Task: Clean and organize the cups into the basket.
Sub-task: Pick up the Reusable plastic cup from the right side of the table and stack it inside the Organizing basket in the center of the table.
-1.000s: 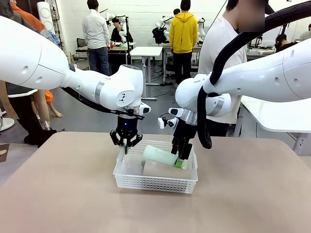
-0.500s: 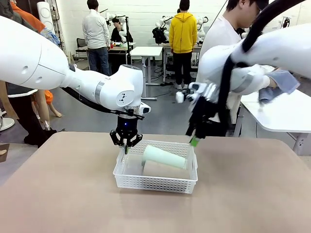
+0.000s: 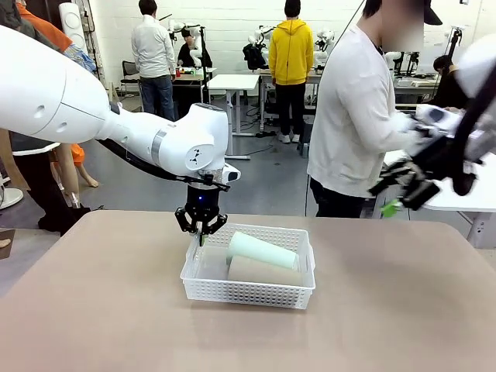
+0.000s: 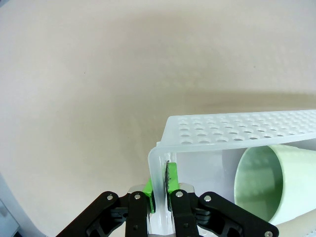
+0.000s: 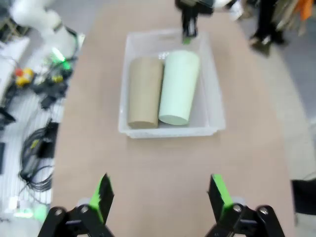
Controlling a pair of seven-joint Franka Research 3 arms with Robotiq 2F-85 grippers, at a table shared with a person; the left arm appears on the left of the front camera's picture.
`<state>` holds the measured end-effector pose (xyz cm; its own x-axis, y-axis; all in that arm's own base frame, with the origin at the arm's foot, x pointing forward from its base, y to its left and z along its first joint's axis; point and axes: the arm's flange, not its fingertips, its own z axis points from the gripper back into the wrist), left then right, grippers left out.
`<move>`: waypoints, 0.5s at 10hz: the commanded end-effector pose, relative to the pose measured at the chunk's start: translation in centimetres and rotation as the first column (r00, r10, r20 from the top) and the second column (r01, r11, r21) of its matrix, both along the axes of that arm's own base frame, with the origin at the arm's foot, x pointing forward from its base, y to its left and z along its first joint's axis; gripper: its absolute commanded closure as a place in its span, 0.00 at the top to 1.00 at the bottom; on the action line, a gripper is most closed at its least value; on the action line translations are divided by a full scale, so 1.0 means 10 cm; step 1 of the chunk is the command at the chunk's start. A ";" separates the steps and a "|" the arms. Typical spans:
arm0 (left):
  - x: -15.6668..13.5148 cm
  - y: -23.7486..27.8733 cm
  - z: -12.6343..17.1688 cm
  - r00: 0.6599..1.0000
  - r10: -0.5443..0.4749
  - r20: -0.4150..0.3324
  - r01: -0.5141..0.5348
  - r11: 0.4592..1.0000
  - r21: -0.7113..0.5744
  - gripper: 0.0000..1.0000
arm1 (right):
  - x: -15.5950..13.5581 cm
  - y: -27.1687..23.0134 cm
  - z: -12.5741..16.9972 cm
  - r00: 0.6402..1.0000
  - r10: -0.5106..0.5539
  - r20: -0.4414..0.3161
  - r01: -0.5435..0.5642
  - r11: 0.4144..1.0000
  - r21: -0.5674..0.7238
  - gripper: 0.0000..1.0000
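Near the far edge of the table (image 3: pixel 403 310), about midway along it, a white perforated basket (image 3: pixel 248 291) holds two cups lying on their sides, side by side and touching. The mint-green cup (image 3: pixel 262 250) lies on the far side, resting partly against the tan cup (image 3: pixel 263 271), which lies nearer the robot. The left gripper (image 3: pixel 201 232) points straight down over the basket's far-left corner, closed tight on the basket's thin wall. In the left wrist view, the left gripper (image 4: pixel 162 185) has its green pads pressed to either side of that wall, just below the rolled rim of the basket (image 4: pixel 237 129), and the open mouth of the mint-green cup (image 4: pixel 276 180) faces the camera inside. The right gripper (image 3: pixel 387 198) hangs blurred in the air above the right part of the table, well apart from the basket, with its jaws spread wide and nothing between them. From the right wrist view, the right gripper (image 5: pixel 160 195) frames the table from above: the basket (image 5: pixel 170 132) with the tan cup (image 5: pixel 144 91) and mint-green cup (image 5: pixel 178 86) lying parallel inside it, and the left gripper (image 5: pixel 189 32) at its far rim. A person (image 3: pixel 356 116) in a white long-sleeved top stands behind the table's far edge, toward the right.
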<state>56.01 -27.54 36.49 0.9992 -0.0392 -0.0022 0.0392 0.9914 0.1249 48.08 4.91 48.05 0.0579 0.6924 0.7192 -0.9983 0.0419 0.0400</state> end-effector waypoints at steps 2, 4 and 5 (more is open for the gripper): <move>0.00 0.01 0.01 1.000 -0.005 0.007 0.004 1.000 0.010 0.00 | -0.03 -1.10 -0.38 0.999 -0.027 0.043 0.011 0.940 0.341 1.00; 0.00 0.01 0.01 1.000 -0.005 0.007 0.004 1.000 0.010 0.00 | 0.07 -1.66 -0.71 0.996 -0.030 0.079 -0.008 0.895 0.446 1.00; 0.00 0.01 0.01 1.000 -0.005 0.007 0.004 1.000 0.010 0.00 | 0.08 -1.80 -0.88 0.996 -0.008 0.093 -0.038 0.876 0.482 1.00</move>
<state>56.00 -27.56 36.47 0.9992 -0.0396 -0.0025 0.0396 0.9914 0.1250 46.67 -13.15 40.23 -0.0023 0.3082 0.9513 -0.9963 0.0813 -0.0287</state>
